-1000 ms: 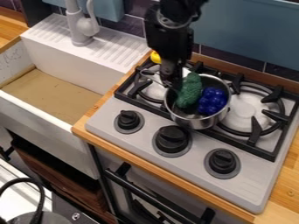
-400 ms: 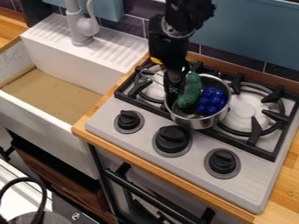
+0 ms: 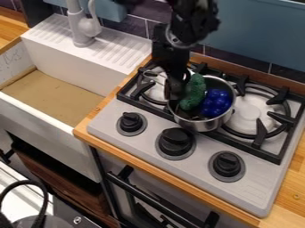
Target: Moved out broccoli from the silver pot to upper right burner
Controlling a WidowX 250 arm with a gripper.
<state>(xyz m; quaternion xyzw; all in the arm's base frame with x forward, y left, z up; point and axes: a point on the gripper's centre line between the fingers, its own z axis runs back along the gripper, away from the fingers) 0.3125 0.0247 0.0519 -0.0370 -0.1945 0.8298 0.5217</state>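
The black gripper [image 3: 176,93] hangs down at the left rim of the silver pot, right beside the broccoli. The silver pot [image 3: 205,125] stands on the middle of the stove grates, its handle pointing to the upper left. Inside the pot, the green broccoli [image 3: 193,92] leans upright on the left, and a bunch of blue grapes [image 3: 216,103] lies to its right. The gripper covers part of the pot's left rim.
Burners lie at left [image 3: 156,92] and right [image 3: 249,112] of the pot, under black grates. Three black knobs [image 3: 175,141] line the stove front. A white sink [image 3: 59,129] with a grey faucet [image 3: 84,27] is at left; a tiled wall rises behind.
The gripper first lowered to the pot's left edge beside the broccoli, then shifted slightly. The yellow thing behind the pot has become hidden by the arm. Pot, broccoli and grapes look unmoved.
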